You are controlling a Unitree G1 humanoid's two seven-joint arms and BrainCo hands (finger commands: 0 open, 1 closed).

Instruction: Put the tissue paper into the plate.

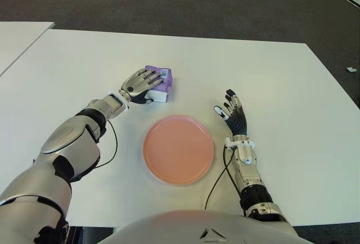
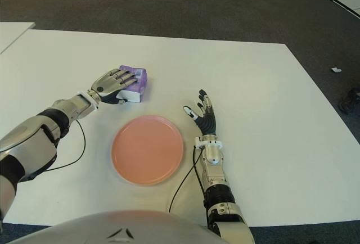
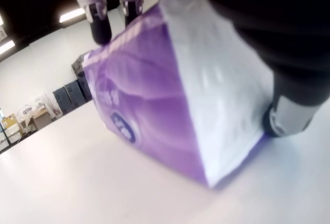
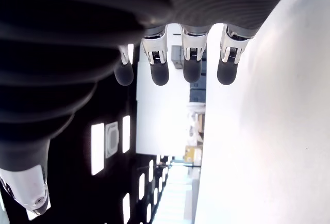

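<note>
The tissue paper is a purple and white pack standing on the white table, just beyond the pink plate. My left hand lies over the pack from the near-left side. In the left wrist view its fingers hook over the top far edge of the pack, and the thumb presses on the white end. The plate holds nothing. To the right of the plate, my right hand stays idle with its fingers spread and nothing in them.
A second white table shows at the far left with a gap between. Dark carpet lies past the far edge, and a small white scrap is on the floor at the right. Thin black cables trail from both wrists.
</note>
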